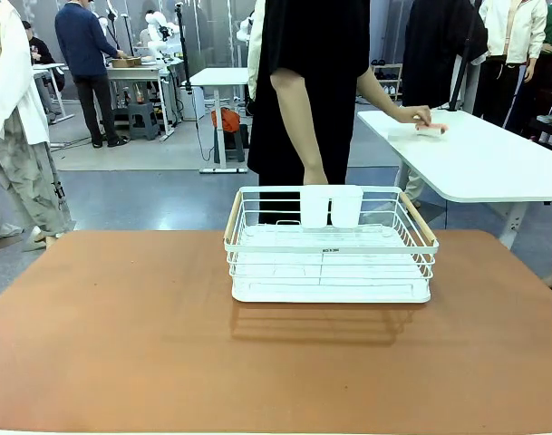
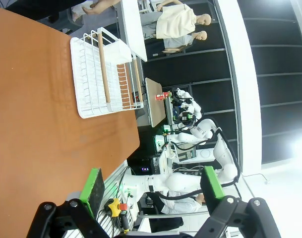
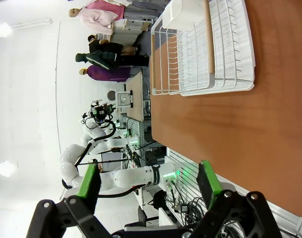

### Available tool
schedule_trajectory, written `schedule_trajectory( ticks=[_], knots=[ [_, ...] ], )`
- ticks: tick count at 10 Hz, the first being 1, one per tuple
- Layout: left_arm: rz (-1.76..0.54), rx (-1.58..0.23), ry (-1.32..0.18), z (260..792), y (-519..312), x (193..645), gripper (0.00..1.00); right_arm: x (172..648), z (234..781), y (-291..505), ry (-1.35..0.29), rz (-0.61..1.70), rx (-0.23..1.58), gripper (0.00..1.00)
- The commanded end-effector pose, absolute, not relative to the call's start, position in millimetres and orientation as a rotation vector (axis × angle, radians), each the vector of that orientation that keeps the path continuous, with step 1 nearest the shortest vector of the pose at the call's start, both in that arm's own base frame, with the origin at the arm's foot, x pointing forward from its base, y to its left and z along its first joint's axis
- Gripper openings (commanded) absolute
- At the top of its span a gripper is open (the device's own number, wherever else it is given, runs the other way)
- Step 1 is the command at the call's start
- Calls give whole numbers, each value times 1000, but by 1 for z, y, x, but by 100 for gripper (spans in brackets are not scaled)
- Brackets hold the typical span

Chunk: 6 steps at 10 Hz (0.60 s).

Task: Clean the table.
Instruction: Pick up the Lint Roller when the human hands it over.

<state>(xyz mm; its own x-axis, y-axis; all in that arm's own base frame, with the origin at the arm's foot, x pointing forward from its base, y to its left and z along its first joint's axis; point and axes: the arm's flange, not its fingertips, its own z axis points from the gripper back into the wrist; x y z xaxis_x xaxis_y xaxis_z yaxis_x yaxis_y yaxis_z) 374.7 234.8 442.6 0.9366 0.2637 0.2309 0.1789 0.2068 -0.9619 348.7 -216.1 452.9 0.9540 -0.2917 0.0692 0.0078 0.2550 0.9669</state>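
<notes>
The table (image 1: 121, 344) has a smooth reddish-brown top, and a white wire rack (image 1: 330, 245) stands at its middle far side. My left gripper (image 2: 153, 186) hangs open off the table's (image 2: 31, 124) edge, with nothing between its green pads. The rack (image 2: 103, 74) lies farther along the top from it. My right gripper (image 3: 149, 181) is also open and holds nothing, beside the table's (image 3: 240, 129) other edge, with the rack (image 3: 205, 49) ahead of it.
A person in black (image 1: 303, 91) stands behind the rack. One hand (image 1: 416, 116) reaches to a white table (image 1: 493, 163) at the right and rests on a small thing (image 1: 431, 130). Two white cups (image 1: 330, 207) hang at the rack's far rim.
</notes>
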Motion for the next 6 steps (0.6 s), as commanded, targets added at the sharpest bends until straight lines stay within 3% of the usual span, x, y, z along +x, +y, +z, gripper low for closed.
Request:
schedule_trajectory(
  ticks=[1,6],
  knots=[
    [62,-1369,-386,443,237,373,100,348,455,-216,-257,-205,1300,100],
    [62,-1369,-386,443,237,373,100,348,455,-216,-257,-205,1300,100]
  ],
)
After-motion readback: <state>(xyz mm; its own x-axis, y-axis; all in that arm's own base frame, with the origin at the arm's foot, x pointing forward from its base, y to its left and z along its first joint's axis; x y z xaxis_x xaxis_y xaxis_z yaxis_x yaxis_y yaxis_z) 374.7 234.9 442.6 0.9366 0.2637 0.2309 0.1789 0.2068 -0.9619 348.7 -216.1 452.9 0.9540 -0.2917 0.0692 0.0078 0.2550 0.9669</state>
